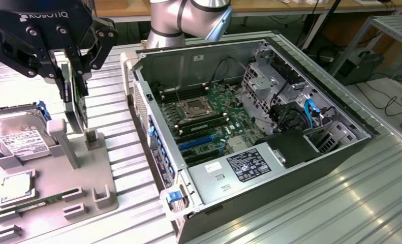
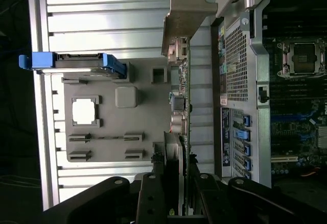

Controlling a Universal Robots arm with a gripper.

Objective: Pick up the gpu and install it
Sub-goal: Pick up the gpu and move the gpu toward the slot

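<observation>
The gpu point(image 1: 76, 114) is a thin dark card standing on edge, its lower end just over the grey holder tray point(image 1: 58, 173) at the exterior view's left. My gripper point(image 1: 74, 90) comes down from above and is shut on the card's upper part, one finger on each face. In the wrist view the gpu point(image 2: 182, 101) is seen edge-on between my gripper's point(image 2: 177, 175) fingers, with its silver bracket point(image 2: 185, 9) at the far end. The open computer case point(image 1: 255, 127) lies to the exterior view's right, with blue expansion slots point(image 1: 197, 142) on its motherboard.
On the tray lie a silver hard drive point(image 1: 18, 137) with blue rails, a processor chip point(image 1: 14, 185) and a green memory stick point(image 1: 38, 203). The case's perforated rear wall point(image 2: 250, 81) stands close beside the card. Ribbed metal table point(image 1: 336, 203) surrounds everything.
</observation>
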